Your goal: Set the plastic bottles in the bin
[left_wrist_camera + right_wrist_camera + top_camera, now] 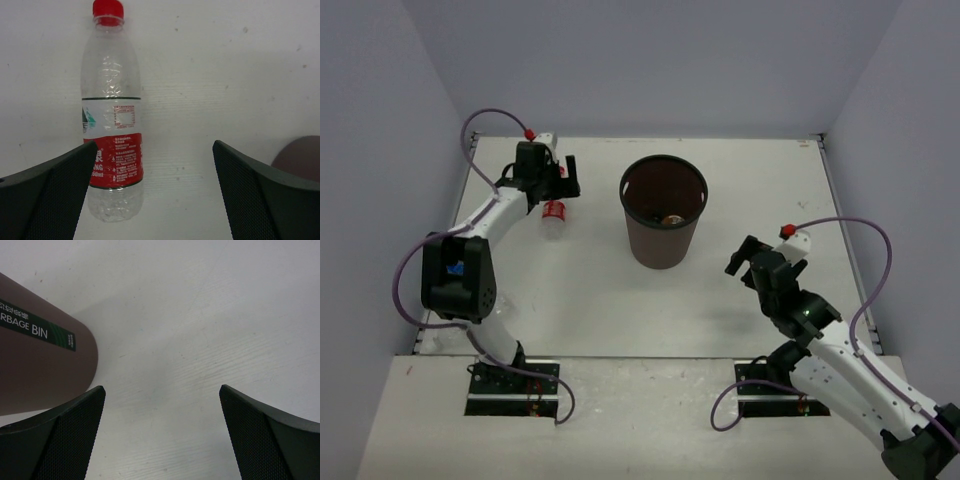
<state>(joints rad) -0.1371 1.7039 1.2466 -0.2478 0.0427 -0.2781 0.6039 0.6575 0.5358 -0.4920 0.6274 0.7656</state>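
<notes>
On the left of the overhead view, my left gripper (563,178) hangs over a plastic bottle (553,216) lying on the white table (590,290), near its far left corner. From above my wrist hides most of the bottle's upper part, and only a bit of the red cap, the red label and clear base show, pointing toward my bases.

My left wrist camera shows the bottle's whole length, which the overhead view does not: red cap at the far end, clear crumpled body, white and red label, base nearest me. My left fingers are spread as wide as they go and grip nothing. The bottle sits off-centre in the gap, against my left-hand finger (50,195), whose tip overlaps the label's edge. I cannot tell whether the two touch. A brown patch at the right edge of this view is the bin, cut off.

The bin (663,248) stands upright at mid-table, well apart from the bottle. Deep inside it is an orange object (672,218), too small to identify.

To the right, my right gripper (745,262) hovers near the bin, also wide open and empty. Its wrist camera shows the bin's brown wall at upper left, with a green label cut off so that it reads "RBAGE BIN". Only bare table lies between the fingers.
</notes>
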